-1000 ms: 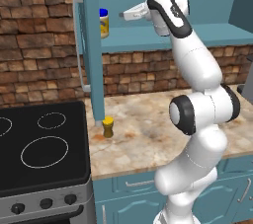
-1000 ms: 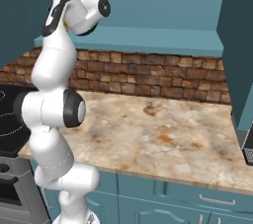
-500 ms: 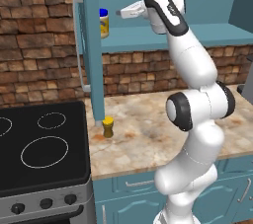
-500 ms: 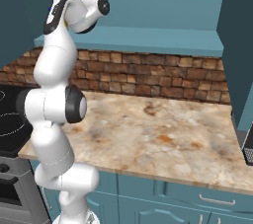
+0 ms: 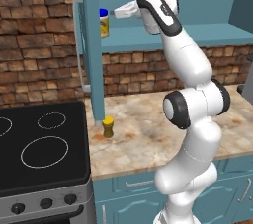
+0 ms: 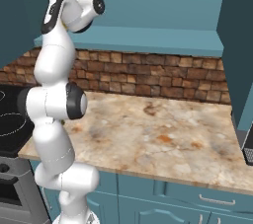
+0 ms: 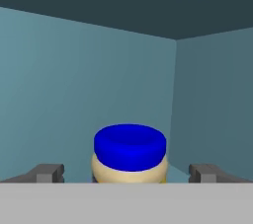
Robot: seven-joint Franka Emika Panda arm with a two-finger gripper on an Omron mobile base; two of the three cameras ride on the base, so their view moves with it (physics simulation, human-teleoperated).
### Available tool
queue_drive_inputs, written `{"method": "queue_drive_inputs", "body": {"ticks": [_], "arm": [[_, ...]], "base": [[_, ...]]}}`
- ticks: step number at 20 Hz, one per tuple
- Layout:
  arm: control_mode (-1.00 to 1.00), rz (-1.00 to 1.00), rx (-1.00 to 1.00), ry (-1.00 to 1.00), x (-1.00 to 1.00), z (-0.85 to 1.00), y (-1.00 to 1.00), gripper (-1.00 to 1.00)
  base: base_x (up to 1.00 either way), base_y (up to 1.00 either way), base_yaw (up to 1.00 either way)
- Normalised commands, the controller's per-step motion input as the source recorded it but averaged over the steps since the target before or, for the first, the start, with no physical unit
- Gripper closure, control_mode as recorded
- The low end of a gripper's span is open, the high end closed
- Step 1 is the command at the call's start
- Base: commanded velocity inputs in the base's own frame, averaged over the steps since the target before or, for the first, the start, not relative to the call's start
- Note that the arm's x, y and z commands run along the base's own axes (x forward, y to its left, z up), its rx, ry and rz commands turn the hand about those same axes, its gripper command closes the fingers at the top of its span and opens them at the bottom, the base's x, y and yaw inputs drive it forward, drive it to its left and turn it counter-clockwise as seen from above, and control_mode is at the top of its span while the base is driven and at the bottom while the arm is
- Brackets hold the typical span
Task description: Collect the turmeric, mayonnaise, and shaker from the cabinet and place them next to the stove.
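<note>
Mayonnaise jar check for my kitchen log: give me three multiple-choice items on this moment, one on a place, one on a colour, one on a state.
1. Where does the mayonnaise stand?
A. on the stove
B. on the cabinet shelf
C. on the counter

2. What colour is its lid?
A. blue
B. red
C. white

3. How do the jaws of the gripper stand?
A. shut on the jar
B. shut on nothing
C. open, one on each side of the jar

Answers: 1 B, the left base view shows it on the shelf; 2 A, the hand view shows a blue lid; 3 C, the fingertips sit wide apart, clear of the jar.
</note>
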Motion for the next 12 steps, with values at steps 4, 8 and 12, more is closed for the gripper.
{"method": "queue_drive_inputs", "body": {"ticks": [4,8,12], "arm": [[-1.00,0.00,0.00,0.00,0.08,0.00,0.18,-1.00],[-1.00,0.00,0.00,0.00,0.06,0.00,0.12,-1.00],[-1.00,0.00,0.00,0.00,0.08,-0.01,0.11,-1.00]], "base": [[0.00,0.00,0.00],[0.00,0.00,0.00],[0.00,0.00,0.00]]}}
